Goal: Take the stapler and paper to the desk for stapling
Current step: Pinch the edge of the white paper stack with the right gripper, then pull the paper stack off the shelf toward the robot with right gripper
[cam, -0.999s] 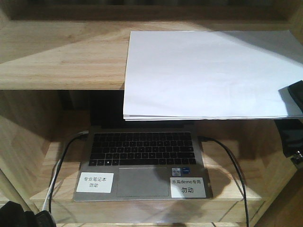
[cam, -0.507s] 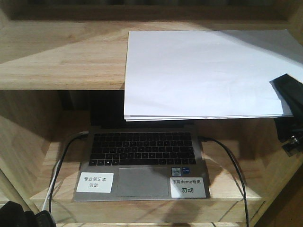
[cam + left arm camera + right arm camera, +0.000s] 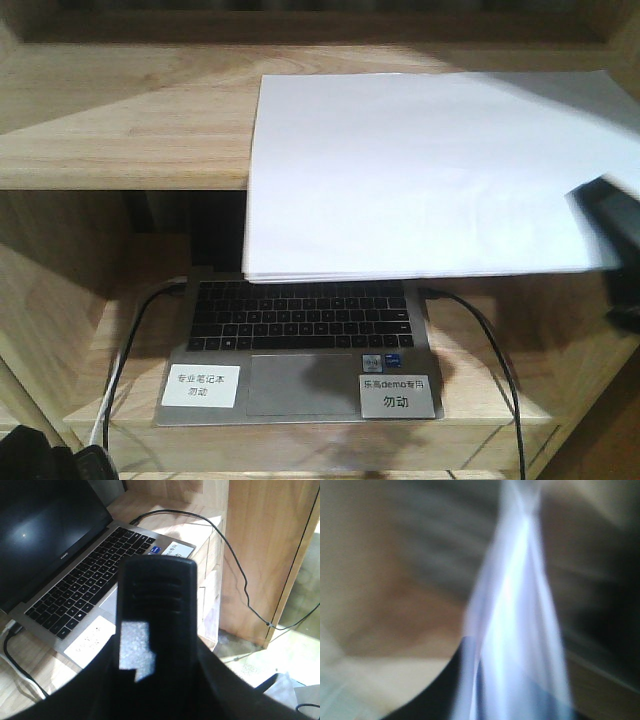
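I'm seeing the paper [image 3: 410,170] lying on the upper shelf [image 3: 120,120], its front edge hanging out over the open laptop [image 3: 300,340]. Right fingers [image 3: 612,215] are pinching the paper's right edge; the wrist view is blurred, with sheets running edge-on between them. Left fingers [image 3: 155,610] are out in front of the shelf — can't tell how wide.

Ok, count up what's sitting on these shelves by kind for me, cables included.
Paper stack: 1
Laptop: 1
White labels: 2
Black cables: 2
White cable: 1
Total: 7
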